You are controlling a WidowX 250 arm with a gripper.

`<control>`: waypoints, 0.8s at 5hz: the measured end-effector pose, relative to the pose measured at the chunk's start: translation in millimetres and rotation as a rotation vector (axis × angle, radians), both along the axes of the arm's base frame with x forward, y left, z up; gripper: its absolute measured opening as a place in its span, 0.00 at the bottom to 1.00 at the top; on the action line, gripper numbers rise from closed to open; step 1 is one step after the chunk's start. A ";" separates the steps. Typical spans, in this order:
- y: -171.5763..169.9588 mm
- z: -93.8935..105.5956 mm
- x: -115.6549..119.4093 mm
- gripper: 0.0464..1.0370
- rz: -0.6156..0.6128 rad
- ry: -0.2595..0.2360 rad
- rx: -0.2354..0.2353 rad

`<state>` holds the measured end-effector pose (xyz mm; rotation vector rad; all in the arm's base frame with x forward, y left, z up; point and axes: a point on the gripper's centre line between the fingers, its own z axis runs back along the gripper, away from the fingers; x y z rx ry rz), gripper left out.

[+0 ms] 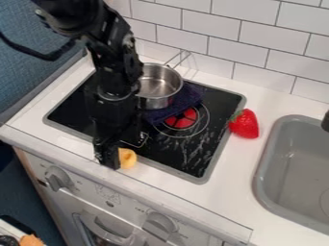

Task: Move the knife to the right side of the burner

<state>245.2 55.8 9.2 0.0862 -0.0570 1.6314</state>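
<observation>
White tiles (212, 29) back a white worktop (233, 170); set into it, a black cooktop (199, 144) with pale streaks, a grey sink (265, 161) to its right.

Layout: metal pot (157, 87) upright towards the rear of the cooktop; dark purple cloth (185, 98) beside and partly under it; burner (182, 119), red at its centre, just in front of the cloth; strawberry (244, 124) at the cooktop's right edge, near its middle.

Arm (116, 86) hangs over the left part of the cooktop; pincer (108, 157) low at the front edge, pointing down; whether it is wide, narrow or holding something cannot be told from this angle.

Progress: no knife can be identified at the right side of the burner; task judged unfinished, probably at the pick-up stage; left to do, as judged: secure the knife, lift, carry rightward past the burner, set down, release.

Position of the knife: uncertain; a yellow piece (127, 158) lies just right of the pincer, at the front rim, contact unclear; whether it belongs to the knife cannot be told; the arm may conceal the rest.
</observation>
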 end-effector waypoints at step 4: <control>0.1 -4.1 -12.3 0.46 0.115 -0.018 -0.046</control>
